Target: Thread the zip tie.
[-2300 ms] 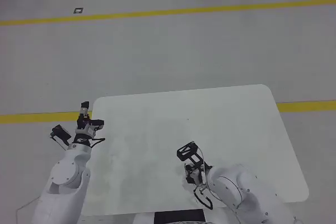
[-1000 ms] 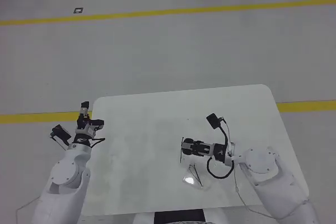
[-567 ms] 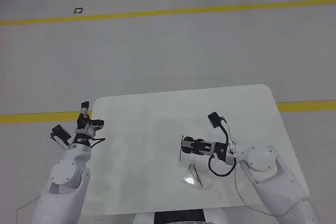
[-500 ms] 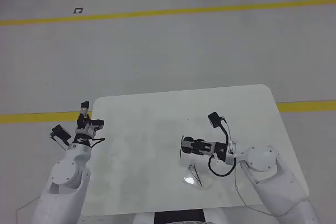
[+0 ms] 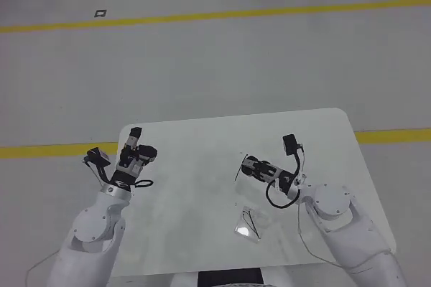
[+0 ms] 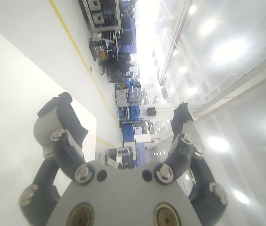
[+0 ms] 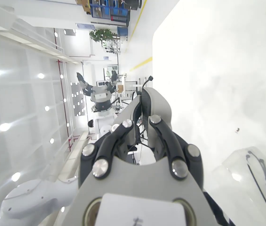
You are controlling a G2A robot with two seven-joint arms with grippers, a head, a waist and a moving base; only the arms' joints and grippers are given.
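Two yellow lines (image 5: 201, 16) are crossing the floor around the white table (image 5: 194, 194); the left gripper (image 6: 122, 102) is gaping empty, the right gripper (image 7: 144, 92) is pinching a zip tie (image 7: 149, 78).

The left arm (image 5: 93, 228) and right arm (image 5: 341, 219) are showing smooth, rounded white shells, with thin black cables (image 5: 274, 204) looping at the wrists. The left gripper (image 6: 122, 104) is wearing black pads (image 6: 73, 118) on pale grey fingers (image 6: 43, 123), black link bars (image 6: 64, 152) pinned by silver screws (image 6: 82, 174), and a grey base plate (image 6: 123, 194) carrying two brass-coloured inserts (image 6: 81, 216). The right gripper (image 7: 143, 95) is showing the same build, plus a white label (image 7: 142, 209).
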